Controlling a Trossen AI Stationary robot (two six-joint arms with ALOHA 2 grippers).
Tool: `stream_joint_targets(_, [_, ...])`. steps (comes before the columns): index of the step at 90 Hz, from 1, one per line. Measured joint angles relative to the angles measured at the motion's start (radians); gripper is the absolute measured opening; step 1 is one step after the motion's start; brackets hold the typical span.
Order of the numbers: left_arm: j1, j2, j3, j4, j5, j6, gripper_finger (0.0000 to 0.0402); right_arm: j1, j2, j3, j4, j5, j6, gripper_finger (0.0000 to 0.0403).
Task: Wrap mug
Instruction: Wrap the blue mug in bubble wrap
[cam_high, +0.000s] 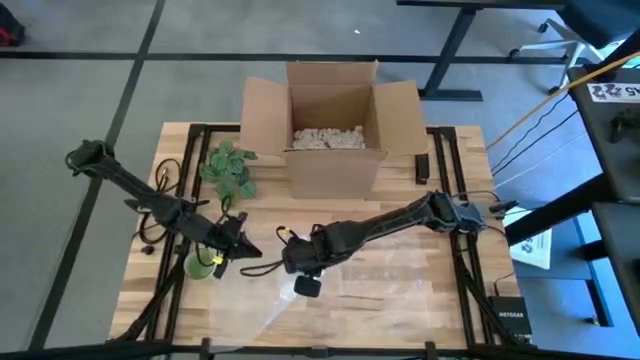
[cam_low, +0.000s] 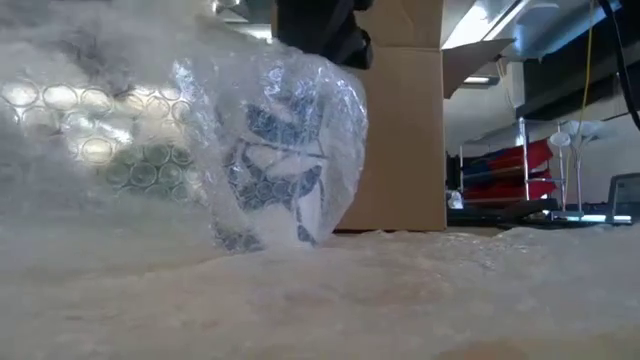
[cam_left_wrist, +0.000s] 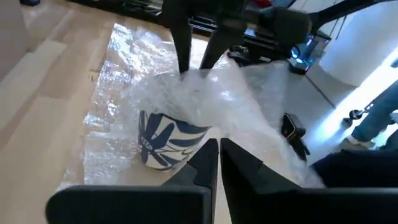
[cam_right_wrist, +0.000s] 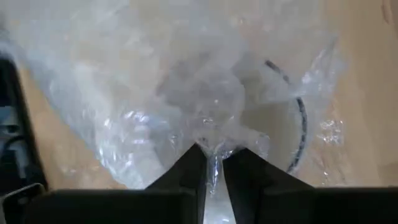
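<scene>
A white mug with a blue leaf pattern (cam_left_wrist: 163, 140) (cam_low: 275, 190) stands on a sheet of bubble wrap (cam_left_wrist: 242, 106) (cam_high: 370, 295) at the table's middle front. Part of the sheet is drawn up and over the mug. My right gripper (cam_right_wrist: 211, 158) (cam_left_wrist: 199, 62) hangs right above the mug, shut on the wrap. My left gripper (cam_left_wrist: 219, 152) (cam_high: 245, 245) sits shut just left of the mug, low, pointing at it. I cannot tell whether it touches the wrap. My right gripper pinches a gathered fold of the bubble wrap (cam_right_wrist: 214, 140) between its two fingers, coming from above and pointing down. The wrap spreads from the fingers like a tent over the mug's rim (cam_right_wrist: 300, 118) and sides. The rest of the sheet lies on the table.
An open cardboard box (cam_high: 335, 130) with white filler stands at the far middle. A green plant sprig (cam_high: 228, 168) lies left of it. A green cup (cam_high: 200, 265) stands by my left arm. A small dark device (cam_high: 421, 168) lies right of the box.
</scene>
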Motion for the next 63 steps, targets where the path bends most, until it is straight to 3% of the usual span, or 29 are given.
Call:
stream_joint_targets(12, [0.0,0.0,0.0,0.002,0.0,0.0,0.0,-0.001,0.0,0.0,0.002,0.017,-0.002,0.0035])
stream_joint_targets(43, [0.0,0.0,0.0,-0.01,0.0,-0.002,0.0,-0.001,0.0,0.0,0.004,-0.112,-0.006,0.0035])
stream_joint_targets(63, [0.0,0.0,0.0,-0.024,0.0,-0.003,0.0,-0.007,0.0,0.0,0.005,-0.129,0.009,0.0035])
